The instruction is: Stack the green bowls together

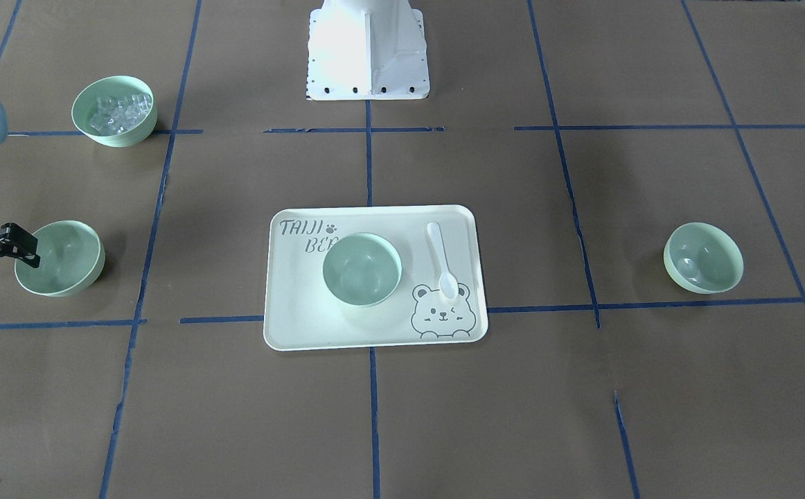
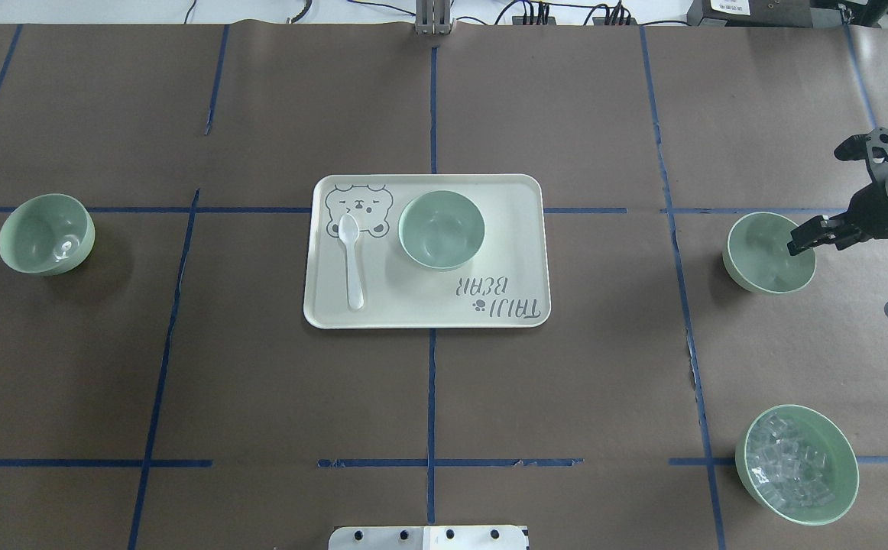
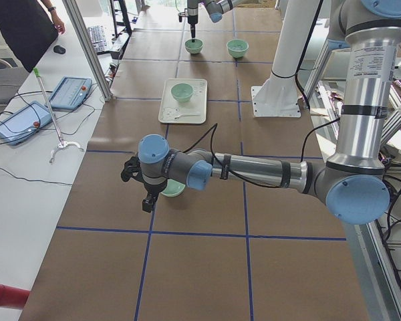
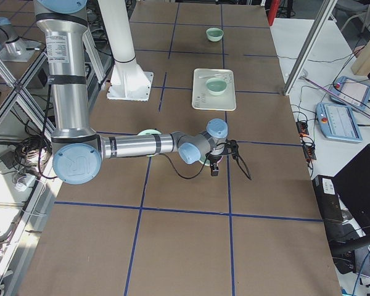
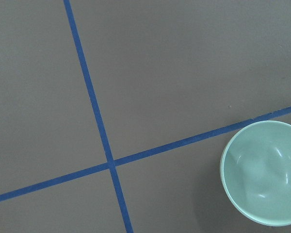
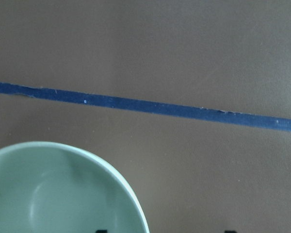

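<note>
Right end effector (image 2: 803,238), jaws apart, astride green bowl (image 2: 757,256) rim; left end effector (image 3: 147,202): state unclear, side view only

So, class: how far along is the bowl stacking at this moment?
Done: nothing. The three green bowls sit apart: the tray bowl, the left bowl and the right bowl. In hand: the open right gripper straddles the right bowl's rim, not yet lifting. Remaining: nesting both outer bowls, probably into the tray bowl.
</note>
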